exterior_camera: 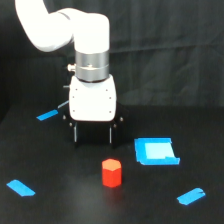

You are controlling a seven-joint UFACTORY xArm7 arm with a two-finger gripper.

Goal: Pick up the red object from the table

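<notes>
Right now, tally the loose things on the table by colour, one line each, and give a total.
Red: 1, the red hexagonal block.
Blue: 4, the blue square piece and three blue tape strips, at the exterior view's left back, left front and right front.
Total: 5 on the black table.

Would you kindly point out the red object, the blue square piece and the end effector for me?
red object (111,172): exterior view, on its front face.
blue square piece (155,151): exterior view, on its pale centre.
end effector (93,134): exterior view, midway between the two dark fingertips, which stand apart.
</notes>
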